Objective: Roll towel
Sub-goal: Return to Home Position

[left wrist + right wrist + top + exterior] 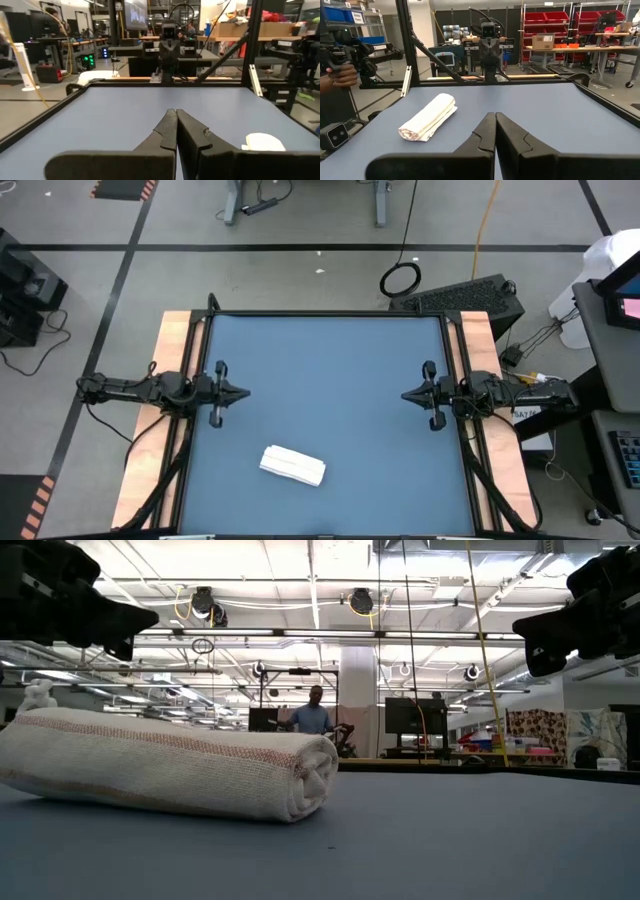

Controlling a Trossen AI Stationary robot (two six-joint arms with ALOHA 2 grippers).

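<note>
surface (330, 400): we see a big blue top with a black rim and a wooden strip down each side.
left arm (150, 388): it sits at the left side and points in toward the middle.
right arm (500, 392): it sits at the right side, facing the other arm.
towel (293, 465): it is white and rolled up. It lies flat and a bit slanted on the blue, near the edge by the low camera and more on the left arm's side. It is well apart from both arms, and we see a thin reddish line along it.
left hand (240, 392): its two dark fingers (167, 131) are pressed together and hold nothing.
right hand (408, 395): its fingers (487, 129) are pressed together too, and hold nothing.
</note>
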